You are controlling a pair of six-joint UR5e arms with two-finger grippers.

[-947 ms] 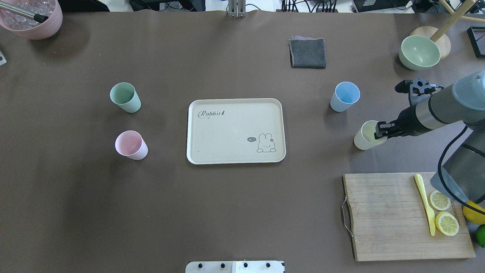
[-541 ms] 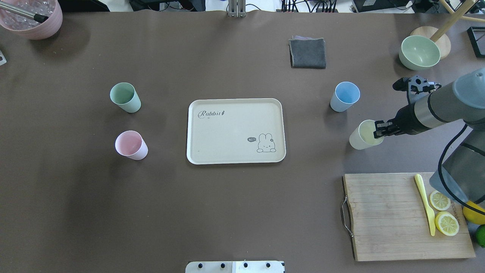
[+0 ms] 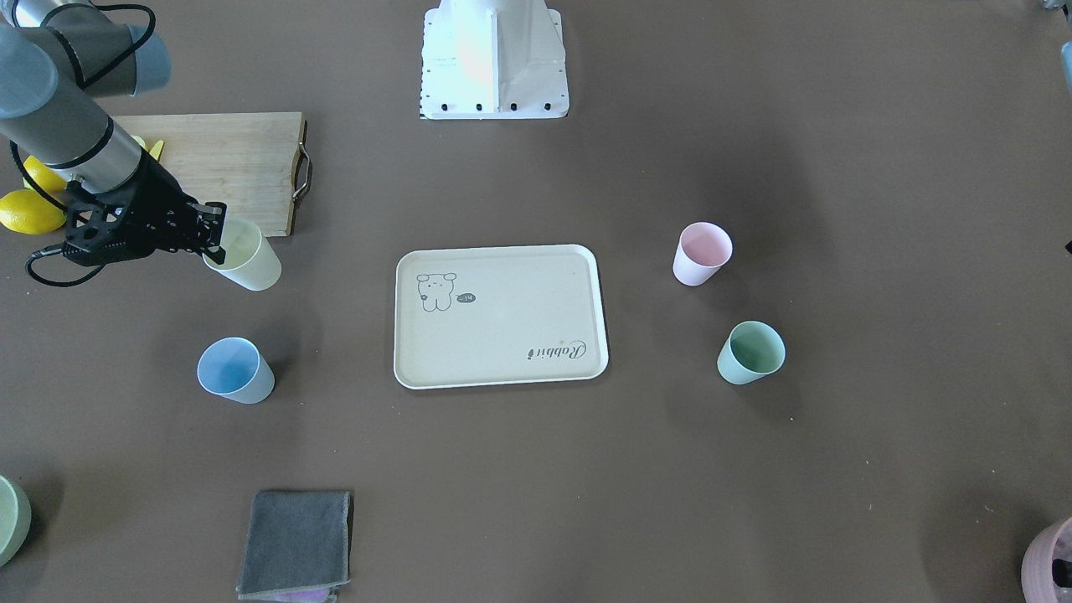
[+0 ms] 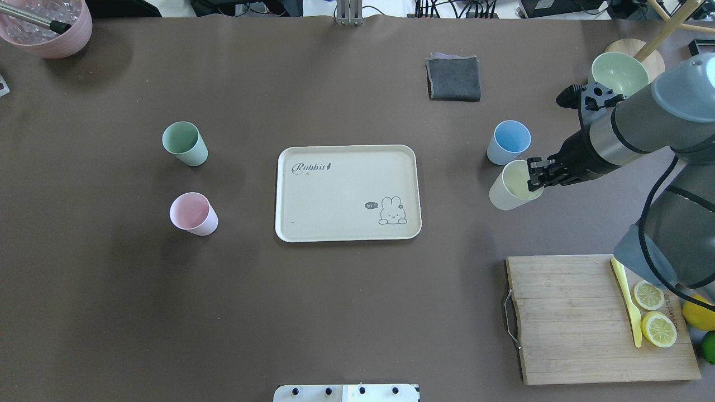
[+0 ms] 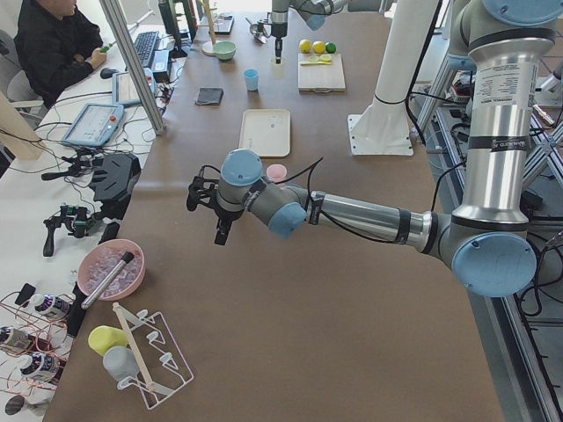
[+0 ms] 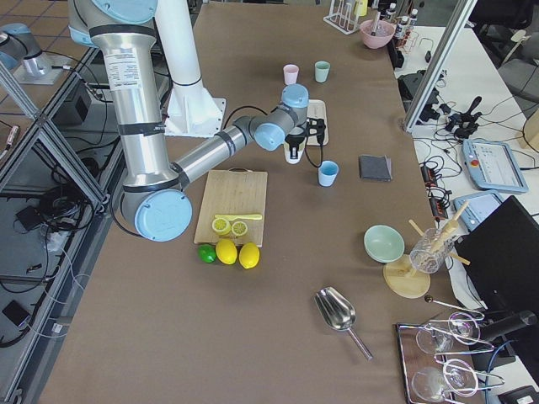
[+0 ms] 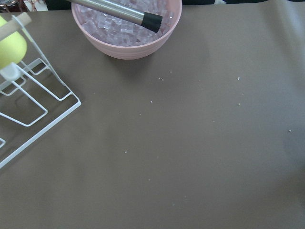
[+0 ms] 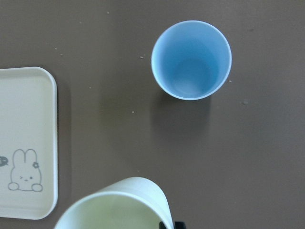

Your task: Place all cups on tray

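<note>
Right jaws clamped on the pale yellow cup (image 4: 509, 192), pinching its rim on the side away from the tray (image 4: 335, 190); right arm (image 4: 620, 137) reaches in from that same side; the cup is off the tray, near its right-arm end; cannot tell if the base clears the desk (image 4: 346, 312); light blue cup (image 4: 509, 142) upright just past the yellow one, about level with the tray's far edge; right wrist view shows a gap between the two; mint green cup (image 4: 184, 143) and pale pink cup (image 4: 192, 213) upright on the tray's other side, well apart from it, mint the farther from the robot; left jaws show only in the left side view, hanging over the desk well beyond those two cups from the tray; cannot tell open or closed; wooden cutting board (image 4: 586, 318) on the tray's right-arm side, nearer the robot; grey cloth (image 4: 453, 78) beyond the tray.
</note>
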